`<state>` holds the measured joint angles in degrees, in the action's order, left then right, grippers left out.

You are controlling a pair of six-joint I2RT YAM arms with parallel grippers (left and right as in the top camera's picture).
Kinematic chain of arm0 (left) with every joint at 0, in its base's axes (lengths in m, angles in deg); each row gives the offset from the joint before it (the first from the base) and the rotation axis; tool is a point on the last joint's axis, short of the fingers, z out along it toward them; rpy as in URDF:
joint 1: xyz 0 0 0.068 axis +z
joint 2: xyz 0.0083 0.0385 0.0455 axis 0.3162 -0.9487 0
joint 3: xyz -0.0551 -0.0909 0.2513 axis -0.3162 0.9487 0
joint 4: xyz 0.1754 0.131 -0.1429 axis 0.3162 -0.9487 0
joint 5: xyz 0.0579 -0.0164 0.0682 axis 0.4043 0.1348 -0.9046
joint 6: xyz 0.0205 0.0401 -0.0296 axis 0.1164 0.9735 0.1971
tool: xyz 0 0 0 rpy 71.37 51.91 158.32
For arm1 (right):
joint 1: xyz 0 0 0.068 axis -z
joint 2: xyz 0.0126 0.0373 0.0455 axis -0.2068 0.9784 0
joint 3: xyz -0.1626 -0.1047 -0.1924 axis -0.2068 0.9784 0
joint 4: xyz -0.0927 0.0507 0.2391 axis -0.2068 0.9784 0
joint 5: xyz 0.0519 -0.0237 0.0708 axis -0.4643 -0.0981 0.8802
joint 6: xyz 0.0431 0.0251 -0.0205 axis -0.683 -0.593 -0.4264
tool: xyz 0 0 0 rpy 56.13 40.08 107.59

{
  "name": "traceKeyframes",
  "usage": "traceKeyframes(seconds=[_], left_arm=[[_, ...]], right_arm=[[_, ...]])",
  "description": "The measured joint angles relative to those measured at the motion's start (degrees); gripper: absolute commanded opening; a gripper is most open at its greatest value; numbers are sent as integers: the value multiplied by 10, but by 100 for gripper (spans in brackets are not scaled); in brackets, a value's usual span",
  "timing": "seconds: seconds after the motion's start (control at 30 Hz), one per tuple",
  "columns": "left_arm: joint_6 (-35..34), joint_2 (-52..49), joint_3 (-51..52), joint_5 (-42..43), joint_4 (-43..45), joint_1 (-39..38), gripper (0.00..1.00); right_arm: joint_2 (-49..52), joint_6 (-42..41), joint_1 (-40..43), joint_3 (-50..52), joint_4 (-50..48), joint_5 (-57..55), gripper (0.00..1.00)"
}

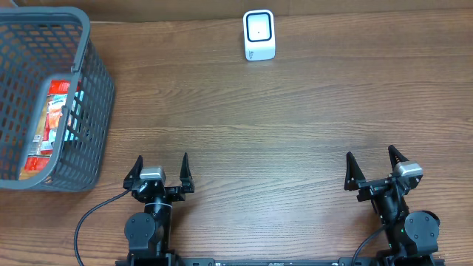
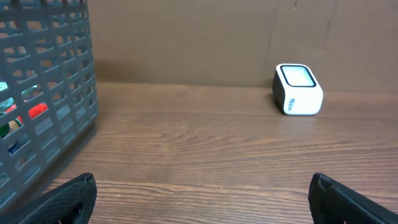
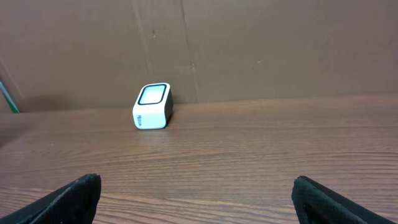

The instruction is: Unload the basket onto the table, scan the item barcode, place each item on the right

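Note:
A white barcode scanner [image 1: 259, 35] with a dark window stands at the far middle of the wooden table; it shows too in the left wrist view [image 2: 298, 90] and the right wrist view [image 3: 152, 106]. Red and white packaged items [image 1: 50, 125] lie inside a grey mesh basket [image 1: 94, 103] at the far left, also seen through its wall [image 2: 50, 93]. My left gripper [image 1: 162, 166] is open above the table near the front edge, right of the basket, nothing between its fingers. My right gripper [image 1: 373, 166] stands open at the front right, also empty. No barcode is visible.
A brown cardboard wall [image 3: 261, 50] backs the table behind the scanner. Bare wood [image 1: 266, 140] lies between both grippers and the scanner. A black cable [image 1: 92, 218] runs from the left arm's base.

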<state>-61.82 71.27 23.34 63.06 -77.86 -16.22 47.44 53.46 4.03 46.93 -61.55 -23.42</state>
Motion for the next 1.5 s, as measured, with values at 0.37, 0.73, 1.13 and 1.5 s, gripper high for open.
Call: traceKeyframes(seconds=[0.37, 0.73, 1.13, 1.5], left_arm=[[0, -1, -115, 87, -237, 0, 100], [-18, -203, -493, 131, -410, 0, 100], [-13, -628, -933, 194, -731, 0, 89], [1, -769, -1067, 24, -617, 46, 90]], right_arm=[[0, 0, 0, 0, 1, 0, 100], [0, 0, 0, 0, 1, 0, 100], [0, 0, 0, 0, 0, 0, 100], [0, 0, 0, 0, 0, 0, 100]])
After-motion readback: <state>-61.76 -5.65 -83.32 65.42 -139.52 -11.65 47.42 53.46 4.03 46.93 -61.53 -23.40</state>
